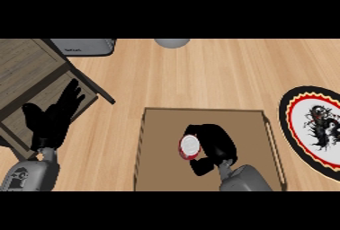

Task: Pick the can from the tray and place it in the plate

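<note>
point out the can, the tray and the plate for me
can (190,146), head view, on its white top with the red rim
tray (199,113), head view, on its far wall
plate (290,117), head view, on its black and red patterned rim

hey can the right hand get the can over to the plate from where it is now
Probably yes. The right hand is curled round the can over the tray, and the plate lies just to its right. Only the tray's low side rail stands between them.

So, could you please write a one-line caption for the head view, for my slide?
Right hand curled round the can over the tray, plate at right, left hand resting open.
</note>
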